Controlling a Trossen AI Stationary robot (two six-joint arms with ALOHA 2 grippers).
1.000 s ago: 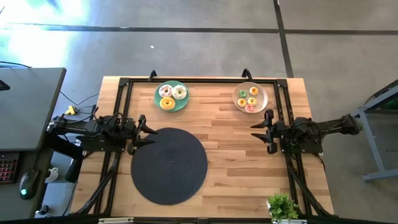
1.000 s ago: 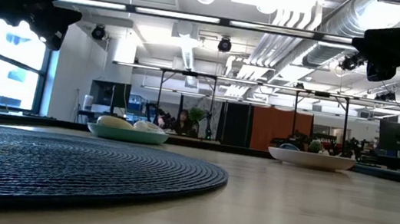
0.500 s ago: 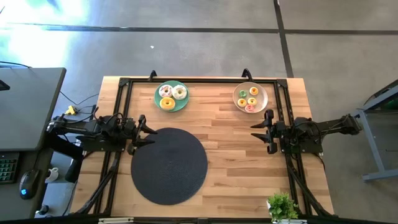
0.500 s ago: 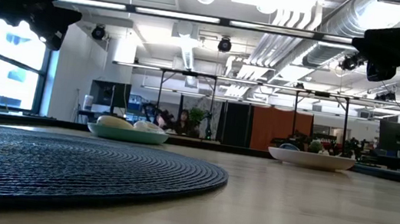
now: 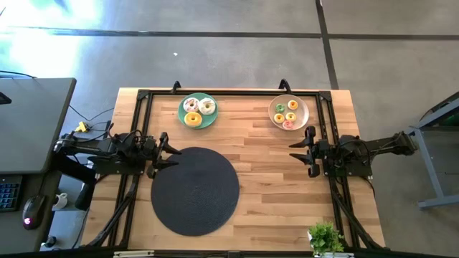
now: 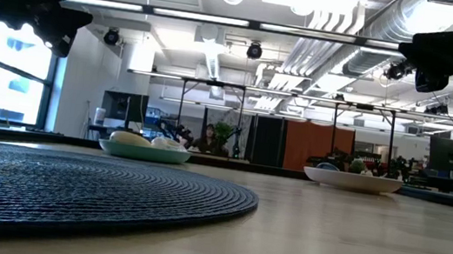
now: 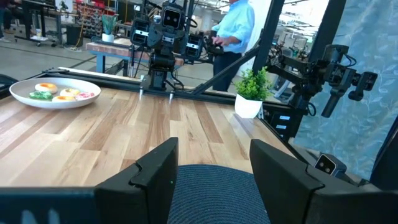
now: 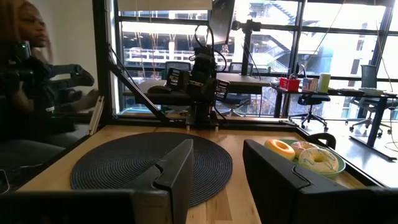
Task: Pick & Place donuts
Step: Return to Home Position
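Note:
Three larger frosted donuts, white, pink and yellow (image 5: 197, 111), lie on a green plate (image 5: 211, 120) at the table's far edge, also seen in the right wrist view (image 8: 303, 152). Several tiny donuts (image 5: 287, 115) lie on a beige plate (image 5: 303, 109), seen too in the left wrist view (image 7: 57, 93). My left gripper (image 5: 170, 151) hovers open at the left rim of the black round mat (image 5: 195, 190). My right gripper (image 5: 297, 151) hovers open at the table's right side, near of the beige plate. Neither touches anything.
A black frame rail (image 5: 229, 93) runs along the table's far edge and down both sides. A small potted plant (image 5: 326, 238) stands at the near right corner. Bare wood lies between the mat and the plates. People show in the room beyond the table.

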